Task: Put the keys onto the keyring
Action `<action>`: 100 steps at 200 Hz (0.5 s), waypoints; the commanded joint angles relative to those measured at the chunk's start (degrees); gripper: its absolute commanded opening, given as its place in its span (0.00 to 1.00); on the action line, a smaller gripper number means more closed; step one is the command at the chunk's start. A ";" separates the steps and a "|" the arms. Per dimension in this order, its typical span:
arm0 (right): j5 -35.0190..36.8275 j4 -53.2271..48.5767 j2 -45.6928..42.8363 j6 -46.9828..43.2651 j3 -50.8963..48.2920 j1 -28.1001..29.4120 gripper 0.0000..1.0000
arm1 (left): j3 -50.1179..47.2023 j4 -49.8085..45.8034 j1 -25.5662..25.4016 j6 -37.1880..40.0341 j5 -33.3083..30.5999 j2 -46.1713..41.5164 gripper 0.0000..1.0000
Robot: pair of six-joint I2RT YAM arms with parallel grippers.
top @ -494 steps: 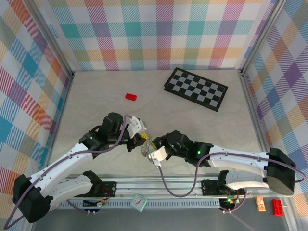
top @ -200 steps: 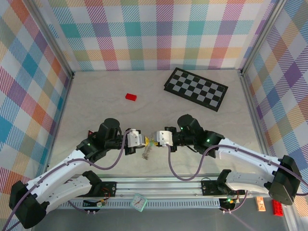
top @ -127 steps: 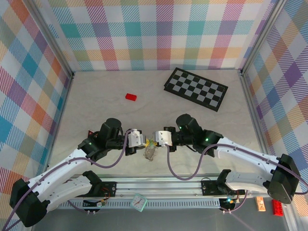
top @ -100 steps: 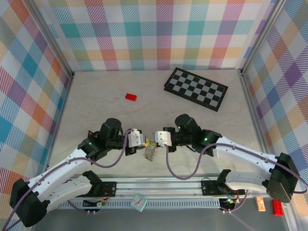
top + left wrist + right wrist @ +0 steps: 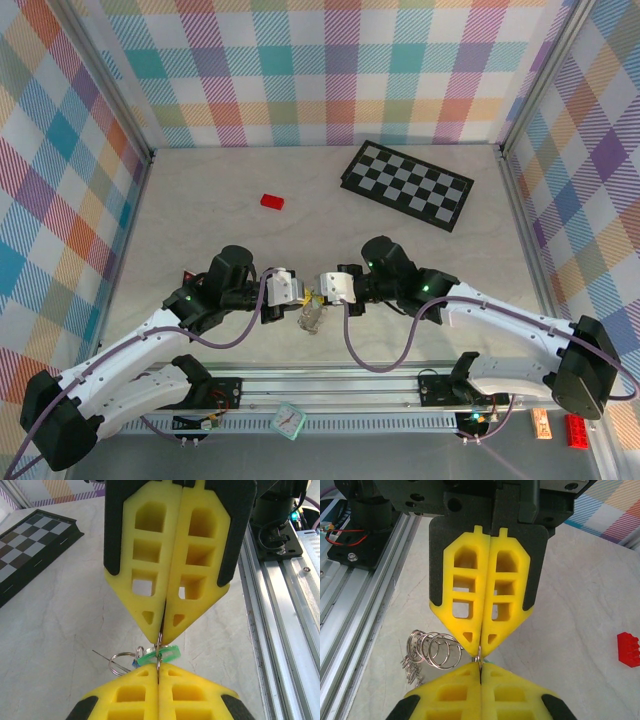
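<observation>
Meeting tip to tip, the left end effector (image 5: pixel 303 296) and the right end effector (image 5: pixel 320 295) hang over the pale worktop (image 5: pixel 200 230), well clear of the checkerboard (image 5: pixel 407 184) — nearer the arm bases than it and off to its left. Both are clenched, each pair of yellow fingers pressed together with no gap. The keyring (image 5: pixel 312 318) sits at that meeting point, and from above it hangs just below the two tips as a small silvery tangle.

In the left wrist view a thin strand of the keyring runs straight from the seam of one end effector into the seam of the other, so each is pinching it. The green key (image 5: pixel 161 653) lies across that strand between the tips, touching it. Whether it is threaded on cannot be told. A sliver of the blue key (image 5: pixel 134 663) shows just beside the green one, on the checkerboard's side, against a small wire loop.

In the right wrist view the keyring spills to one side of the pinched tips as several overlapping silvery coils, away from the checkerboard's side of the worktop.

The red block (image 5: pixel 272 201) lies flat to the left of the checkerboard — well apart from it and from both arms.
</observation>
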 commanded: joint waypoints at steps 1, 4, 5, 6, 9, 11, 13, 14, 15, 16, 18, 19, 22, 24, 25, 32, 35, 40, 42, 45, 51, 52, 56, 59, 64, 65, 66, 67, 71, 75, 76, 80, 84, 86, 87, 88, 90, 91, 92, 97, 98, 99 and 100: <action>-3.12 -0.27 0.43 0.34 2.06 0.27 0.00 | 2.24 0.56 -0.44 -0.33 0.73 0.03 0.00; -3.14 -0.35 0.43 0.34 2.04 0.25 0.00 | 2.21 0.56 -0.44 -0.33 0.73 0.05 0.00; -3.10 -0.31 0.43 0.34 2.08 0.26 0.00 | 2.20 0.61 -0.44 -0.34 0.73 0.04 0.00; -3.17 -0.34 0.47 0.34 2.10 0.27 0.00 | 2.20 0.58 -0.44 -0.34 0.73 0.08 0.00; -3.27 -0.45 0.55 0.34 2.16 0.27 0.00 | 2.27 0.59 -0.44 -0.35 0.73 0.10 0.00; -3.29 -0.49 0.53 0.34 2.14 0.27 0.00 | 2.28 0.59 -0.44 -0.35 0.73 0.10 0.00; -3.31 -0.55 0.56 0.32 2.19 0.27 0.00 | 2.29 0.61 -0.44 -0.35 0.73 0.12 0.00; -3.36 -0.59 0.58 0.33 2.25 0.27 0.00 | 2.29 0.63 -0.44 -0.35 0.73 0.12 0.00; -3.39 -0.65 0.59 0.34 2.27 0.27 0.00 | 2.29 0.64 -0.44 -0.35 0.73 0.17 0.00; -3.40 -0.68 0.60 0.34 2.24 0.27 0.00 | 2.29 0.65 -0.44 -0.35 0.73 0.15 0.00; -3.45 -0.75 0.64 0.34 2.22 0.27 0.00 | 2.29 0.58 -0.44 -0.35 0.73 0.13 0.00; -3.47 -0.73 0.67 0.34 2.22 0.27 0.00 | 2.29 0.57 -0.44 -0.39 0.73 0.13 0.00; -3.57 -0.87 0.69 0.34 2.28 0.27 0.00 | 2.27 0.56 -0.44 -0.43 0.73 0.15 0.00; -3.65 -1.04 0.69 0.34 2.29 0.27 0.00 | 2.33 0.56 -0.44 -0.43 0.73 0.22 0.00; -3.66 -1.05 0.73 0.34 2.34 0.27 0.00 | 2.35 0.56 -0.44 -0.44 0.69 0.26 0.00; -3.82 -1.15 0.77 0.26 2.37 0.27 0.00 | 2.34 0.61 -0.44 -0.44 0.64 0.23 0.00; -3.91 -1.27 0.78 0.25 2.32 0.27 0.00 | 2.37 0.57 -0.44 -0.44 0.64 0.23 0.00; -3.91 -1.46 0.78 0.19 2.40 0.23 0.00 | 2.33 0.52 -0.44 -0.44 0.55 0.29 0.00; -3.91 -1.51 0.78 0.17 2.39 0.24 0.00 | 2.37 0.49 -0.44 -0.44 0.55 0.26 0.00; -3.89 -1.69 0.78 0.12 2.45 0.27 0.00 | 2.33 0.48 -0.44 -0.44 0.49 0.27 0.00; -3.70 -1.85 0.78 -0.04 2.56 0.25 0.00 | 2.45 0.39 -0.44 -0.44 0.39 0.35 0.00; -3.64 -1.85 0.73 -0.07 2.56 0.26 0.00 | 2.46 0.34 -0.44 -0.48 0.38 0.37 0.00; -3.32 -2.18 0.71 -0.16 2.66 0.23 0.00 | 2.45 0.30 -0.43 -0.52 0.34 0.38 0.00; -3.06 -2.29 0.57 -0.18 2.69 0.26 0.00 | 2.45 0.23 -0.44 -0.48 0.26 0.37 0.00; -2.55 -2.40 0.39 -0.40 2.63 0.27 0.00 | 2.42 0.21 -0.44 -0.52 0.21 0.31 0.00; -2.45 -2.43 0.37 -0.42 2.60 0.27 0.00 | 2.40 0.21 -0.44 -0.57 0.16 0.35 0.00; -2.36 -2.45 0.35 -0.44 2.58 0.27 0.00 | 2.48 0.17 -0.44 -0.59 0.09 0.33 0.00; -2.31 -2.46 0.26 -0.44 2.62 0.27 0.00 | 2.51 0.14 -0.44 -0.56 0.06 0.36 0.00; -1.96 -2.56 -0.02 -0.52 2.57 0.27 0.00 | 2.53 0.06 -0.44 -0.61 0.05 0.43 0.00; -1.73 -2.75 -0.21 -0.66 2.50 0.27 0.00 | 2.55 -0.01 -0.44 -0.61 0.03 0.46 0.00; -1.69 -2.78 -0.29 -0.69 2.53 0.27 0.00 | 2.55 -0.03 -0.40 -0.61 0.03 0.47 0.00; -1.58 -3.05 -0.51 -0.79 2.56 0.27 0.00 | 2.54 -0.03 -0.44 -0.61 0.03 0.41 0.00; -1.56 -3.26 -0.69 -0.88 2.56 0.24 0.00 | 2.54 -0.05 -0.44 -0.61 0.03 0.44 0.00; -1.56 -3.28 -0.78 -0.89 2.61 0.27 0.00 | 2.55 -0.01 -0.44 -0.61 0.03 0.42 0.00; -1.56 -3.40 -0.79 -0.89 2.63 0.27 0.00 | 2.55 0.01 -0.40 -0.61 0.07 0.41 0.00; -1.56 -3.47 -0.80 -0.89 2.64 0.27 0.00 | 2.55 0.02 -0.42 -0.61 0.09 0.44 0.00; -1.56 -3.60 -0.87 -0.89 2.65 0.27 0.00 | 2.55 0.03 -0.44 -0.61 0.11 0.49 0.00; -1.56 -3.69 -0.88 -0.89 2.69 0.23 0.00 | 2.55 0.03 -0.44 -0.61 0.11 0.48 0.00; -1.56 -3.79 -0.89 -0.89 2.72 0.21 0.00 | 2.55 0.03 -0.44 -0.61 0.16 0.53 0.00; -1.49 -4.09 -0.98 -0.92 2.74 0.25 0.00 | 2.55 0.12 -0.44 -0.61 0.20 0.53 0.00; -1.48 -4.16 -0.98 -0.95 2.78 0.26 0.00 | 2.55 0.16 -0.44 -0.61 0.20 0.50 0.00; -1.52 -4.15 -0.98 -0.92 2.81 0.27 0.00 | 2.51 0.19 -0.44 -0.61 0.20 0.49 0.00; -1.54 -4.19 -0.98 -0.90 2.82 0.27 0.00 | 2.49 0.20 -0.44 -0.61 0.20 0.53 0.00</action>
